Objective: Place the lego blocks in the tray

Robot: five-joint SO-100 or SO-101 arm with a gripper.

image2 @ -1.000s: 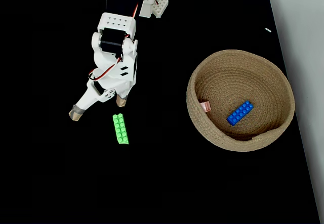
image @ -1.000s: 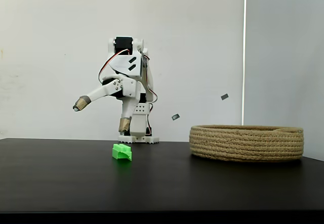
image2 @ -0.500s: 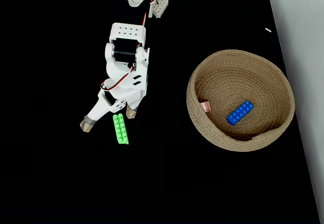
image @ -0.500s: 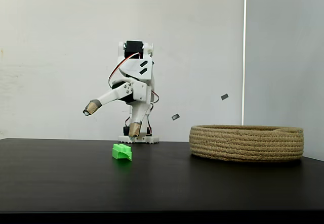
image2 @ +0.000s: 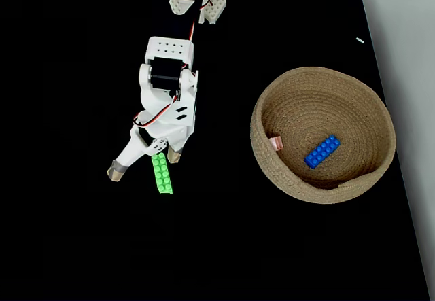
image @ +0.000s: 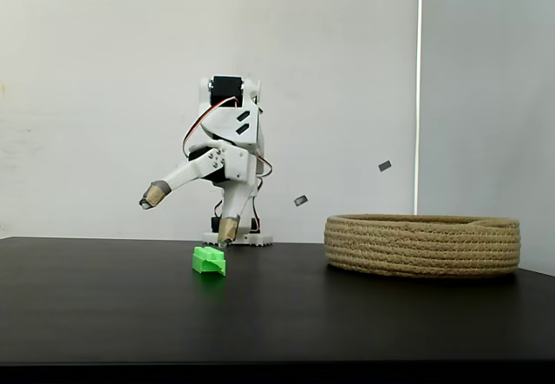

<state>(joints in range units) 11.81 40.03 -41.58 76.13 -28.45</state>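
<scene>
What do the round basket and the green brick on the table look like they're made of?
The basket looks like coiled tan rope with a matte, fibrous finish: stacked cord ridges show on its wall in both fixed views. The green brick looks like moulded plastic, going by its bright uniform colour, crisp edges and rows of studs.

A flat matte black table (image2: 81,246) carries everything. In a fixed view from above, a chunky bright green studded plastic brick (image2: 162,172) lies directly on it, left of centre, its long side running near to far. To the right, well apart from the brick, sits a wide, low round basket of coiled tan rope (image2: 262,158). At the far edge stands the white plastic base of the robot arm (image2: 214,9). In a fixed view from the side, the green brick (image: 209,261) rests left of the rope basket (image: 422,245), nearer the camera than the arm's base (image: 245,239).
</scene>
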